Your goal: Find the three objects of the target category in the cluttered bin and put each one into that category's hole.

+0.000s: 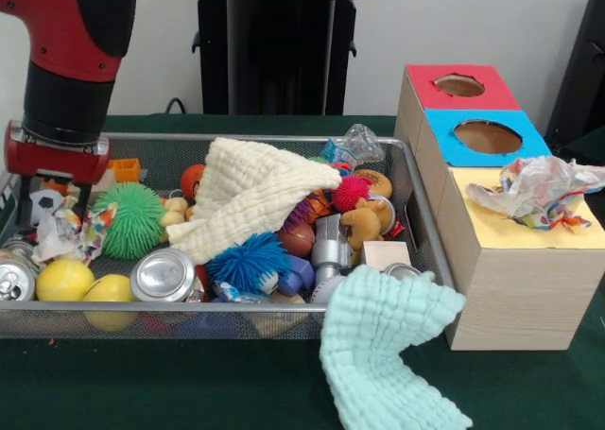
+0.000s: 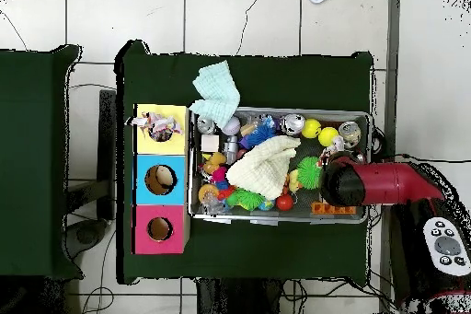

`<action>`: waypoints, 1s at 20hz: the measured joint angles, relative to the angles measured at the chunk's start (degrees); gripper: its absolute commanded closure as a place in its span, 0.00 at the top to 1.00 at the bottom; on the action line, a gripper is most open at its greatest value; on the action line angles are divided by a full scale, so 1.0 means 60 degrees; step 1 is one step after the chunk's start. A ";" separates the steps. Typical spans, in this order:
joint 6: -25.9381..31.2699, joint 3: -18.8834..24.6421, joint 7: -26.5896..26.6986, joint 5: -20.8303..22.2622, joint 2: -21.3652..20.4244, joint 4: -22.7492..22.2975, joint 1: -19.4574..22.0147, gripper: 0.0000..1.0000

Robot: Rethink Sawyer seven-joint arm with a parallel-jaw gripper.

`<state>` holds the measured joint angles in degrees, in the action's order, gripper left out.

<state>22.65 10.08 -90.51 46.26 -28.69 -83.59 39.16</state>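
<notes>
The hand (image 1: 71, 196) is lowered onto a crumpled wrapper (image 1: 68, 233) at the wire bin's (image 1: 416, 189) end, beside a green spiky ball (image 1: 130, 219); its grip is open. Another wrapper (image 1: 534, 189) lies on the yellow box (image 1: 520, 260).

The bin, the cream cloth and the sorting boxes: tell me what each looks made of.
The bin: silver wire mesh, apparently metal; its walls show a fine see-through grid. The cream cloth: soft woven fabric, matte, with a waffle texture and limp folds. The sorting boxes: pale wood or wood-look board, going by the grain lines on the sides, with flat red, blue and yellow tops.
</notes>
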 measured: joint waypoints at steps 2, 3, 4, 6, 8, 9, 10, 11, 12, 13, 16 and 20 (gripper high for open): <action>0.0004 0.0063 0.0000 -0.0133 0.0056 -0.0029 0.0105 1.00; 0.0000 0.0116 0.0000 -0.0214 0.0090 -0.0052 0.0181 1.00; 0.0002 0.0198 0.0000 -0.0319 0.0141 -0.0094 0.0295 1.00; 0.0002 0.0379 0.0000 -0.0499 0.0240 -0.0203 0.0540 1.00; -0.0022 0.0471 0.0000 -0.0552 0.0270 -0.0288 0.0661 1.00; -0.0114 0.0595 0.0000 -0.0562 0.0290 -0.0445 0.0837 0.00; -0.0150 0.0603 0.0000 -0.0561 0.0291 -0.0466 0.0854 0.00; -0.0185 0.0610 0.0000 -0.0561 0.0292 -0.0487 0.0870 0.00; -0.0220 0.0617 0.0000 -0.0560 0.0293 -0.0507 0.0886 0.00; -0.0539 0.0650 0.0000 -0.0558 0.0271 -0.0579 0.0943 0.00; -0.0907 0.0654 0.0000 -0.0556 0.0243 -0.0647 0.0954 0.00; -0.1340 0.0657 0.0000 -0.0552 0.0132 -0.0868 0.0916 0.00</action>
<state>14.61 14.02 -90.51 42.95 -27.90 -88.80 44.66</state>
